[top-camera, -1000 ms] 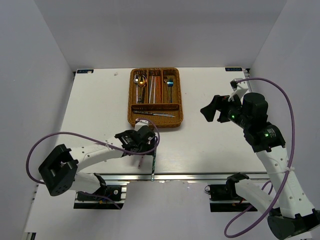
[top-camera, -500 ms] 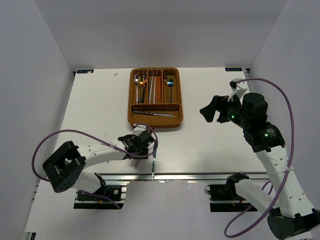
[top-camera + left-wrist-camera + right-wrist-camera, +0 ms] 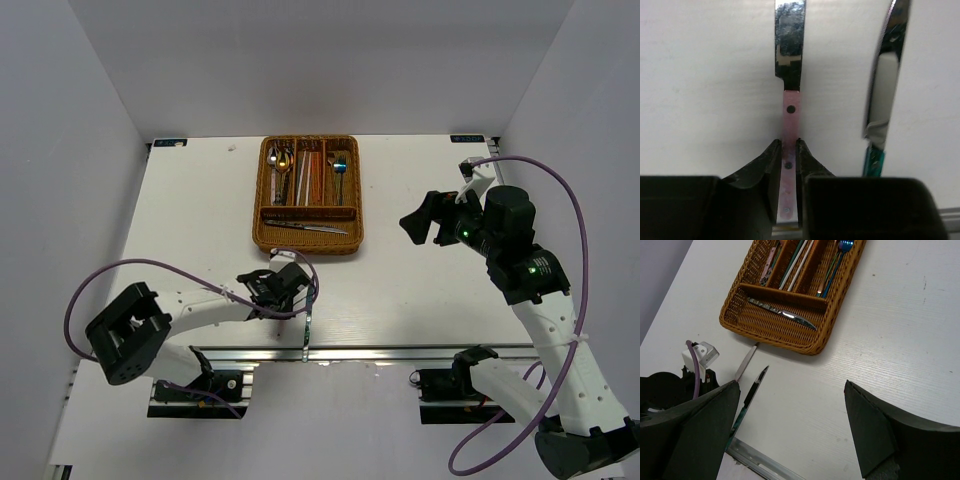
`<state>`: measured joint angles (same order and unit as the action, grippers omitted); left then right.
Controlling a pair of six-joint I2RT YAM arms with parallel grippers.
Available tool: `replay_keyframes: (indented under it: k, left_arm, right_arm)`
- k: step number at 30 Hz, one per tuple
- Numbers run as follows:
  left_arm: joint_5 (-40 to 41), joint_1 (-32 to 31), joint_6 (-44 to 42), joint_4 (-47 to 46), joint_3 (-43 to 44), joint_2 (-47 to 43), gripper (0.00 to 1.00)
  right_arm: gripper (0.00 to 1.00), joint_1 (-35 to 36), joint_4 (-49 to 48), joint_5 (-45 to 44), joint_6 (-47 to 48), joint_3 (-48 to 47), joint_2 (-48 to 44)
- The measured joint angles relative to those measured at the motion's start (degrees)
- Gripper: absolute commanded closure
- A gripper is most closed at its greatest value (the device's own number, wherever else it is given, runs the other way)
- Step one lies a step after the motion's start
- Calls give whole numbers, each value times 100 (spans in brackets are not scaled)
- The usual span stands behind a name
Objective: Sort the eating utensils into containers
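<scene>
My left gripper (image 3: 788, 145) is low over the table's near edge, its jaws pressed against both sides of the pink handle of a silver knife (image 3: 791, 107) whose blade points away. Just to its right lies a second knife (image 3: 885, 90) with a green handle, loose on the table (image 3: 309, 322). The wicker tray (image 3: 259, 195) stands at the back middle. Its long slots hold spoons, chopsticks and forks, and a silver knife (image 3: 782, 314) lies in its crosswise slot. My right gripper (image 3: 425, 222) hovers open and empty, right of the tray (image 3: 740, 315).
The table's metal front rail (image 3: 760, 462) runs right in front of the two knives. White walls close in the table on three sides. Bare white tabletop (image 3: 420, 290) lies between the tray and the right arm.
The left jaws have closed in from wide open onto the pink knife handle. The left arm shifted a little early on. The right arm has not moved.
</scene>
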<state>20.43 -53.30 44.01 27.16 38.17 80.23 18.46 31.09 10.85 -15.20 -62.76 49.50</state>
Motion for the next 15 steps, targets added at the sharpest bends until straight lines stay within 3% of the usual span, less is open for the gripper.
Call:
replay_keyframes:
  k: [5, 15]
  left_arm:
    - [-76, -52, -52, 979, 251, -369, 100]
    - [-461, -63, -1023, 2273, 2107, -389, 100]
  right_arm:
    - [11, 0, 0, -7, 0, 0, -7]
    - [11, 0, 0, -42, 7, 0, -39]
